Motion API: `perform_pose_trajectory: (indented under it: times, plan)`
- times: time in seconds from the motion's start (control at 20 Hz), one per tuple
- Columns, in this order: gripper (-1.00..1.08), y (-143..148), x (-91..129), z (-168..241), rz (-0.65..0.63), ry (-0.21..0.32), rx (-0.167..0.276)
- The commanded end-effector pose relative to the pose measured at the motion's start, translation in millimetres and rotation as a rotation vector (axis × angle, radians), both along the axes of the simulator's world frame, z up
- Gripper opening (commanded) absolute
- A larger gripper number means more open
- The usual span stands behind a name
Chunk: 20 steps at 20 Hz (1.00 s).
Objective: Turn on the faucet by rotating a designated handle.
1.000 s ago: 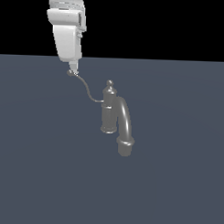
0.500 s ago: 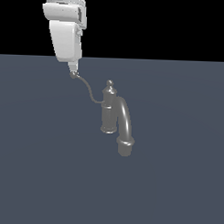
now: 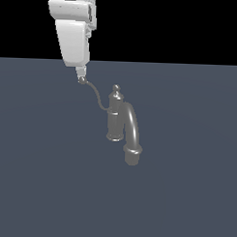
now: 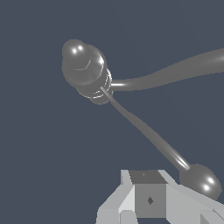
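— What does the exterior view give you?

— My gripper [image 3: 81,75] hangs over the grey floor [image 3: 185,200], its tip right at the ball end of the handle [image 3: 96,94]. The handle curves away from my fingers to the faucet [image 3: 121,121], whose arched spout drops on the far side from me. I cannot tell whether my fingers are apart or together here.

— And the wrist view?

— The gripper [image 4: 151,199] shows only one grey finger block. The handle [image 4: 144,131] has its ball just beside that block, seemingly touching. The faucet [image 4: 85,70] appears from above, knob first. Finger state: still cannot tell.
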State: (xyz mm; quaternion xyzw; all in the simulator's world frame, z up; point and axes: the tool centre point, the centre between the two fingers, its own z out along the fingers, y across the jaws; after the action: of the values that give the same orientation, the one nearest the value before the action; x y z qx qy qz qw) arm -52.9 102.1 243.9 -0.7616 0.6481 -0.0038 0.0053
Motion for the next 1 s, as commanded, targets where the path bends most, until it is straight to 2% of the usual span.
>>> perform_pose_trajectory:
  times: [0.0,0.8,0.9,0.95]
  plan:
    - [-1.0,-13.2,-8.1,-0.7,-0.008,0.006,-0.003]
    - [-1.0,-65.2,-52.2,-1.5,-0.003,0.012,-0.003]
    - [-1.0,-55.8,-47.8,0.0,0.009,0.005,-0.002]
    - [-1.0,-61.8,-46.9,-0.1,0.008,0.006,-0.003]
